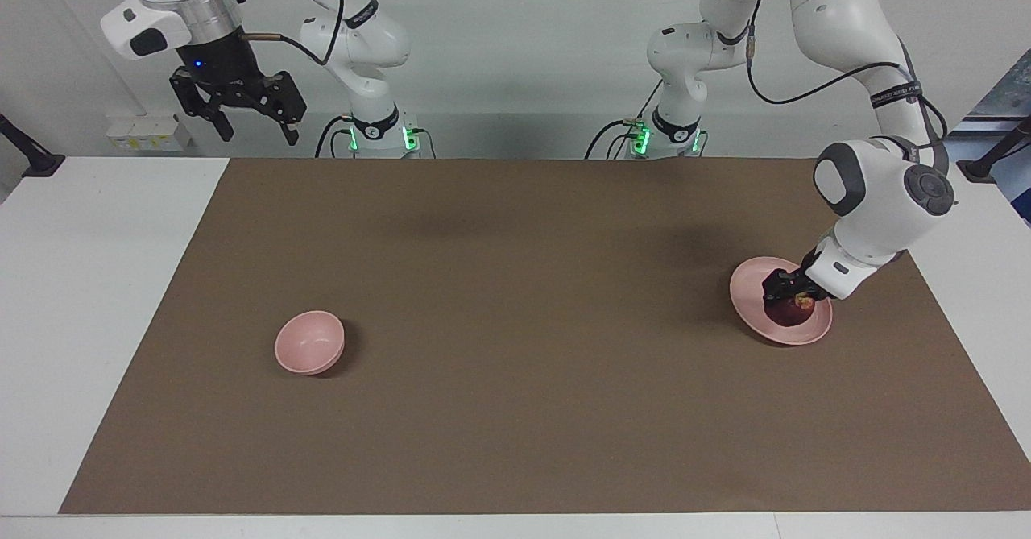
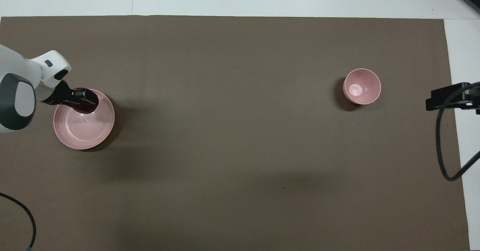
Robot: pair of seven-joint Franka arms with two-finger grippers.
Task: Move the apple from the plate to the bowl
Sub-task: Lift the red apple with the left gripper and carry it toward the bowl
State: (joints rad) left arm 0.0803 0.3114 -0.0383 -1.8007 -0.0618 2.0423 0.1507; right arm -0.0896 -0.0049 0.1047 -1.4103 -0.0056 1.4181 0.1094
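Apple [image 1: 793,310] clamped in left gripper [image 1: 785,291], low over plate [image 1: 753,301]; right gripper [image 1: 251,130] open, waiting. Risk: slip during transit to bowl [image 1: 309,342].

— Surface? 
— White table [image 1: 97,281] with a brown mat [image 1: 515,321] laid over most of it.
— Items directly on the mat?
— Pink plate [image 1: 753,281] toward the left arm's end; pink bowl [image 1: 309,342] toward the right arm's end, well apart.

A brown mat [image 1: 515,337] covers the white table [image 1: 89,281] (perhaps paper, hard to tell).
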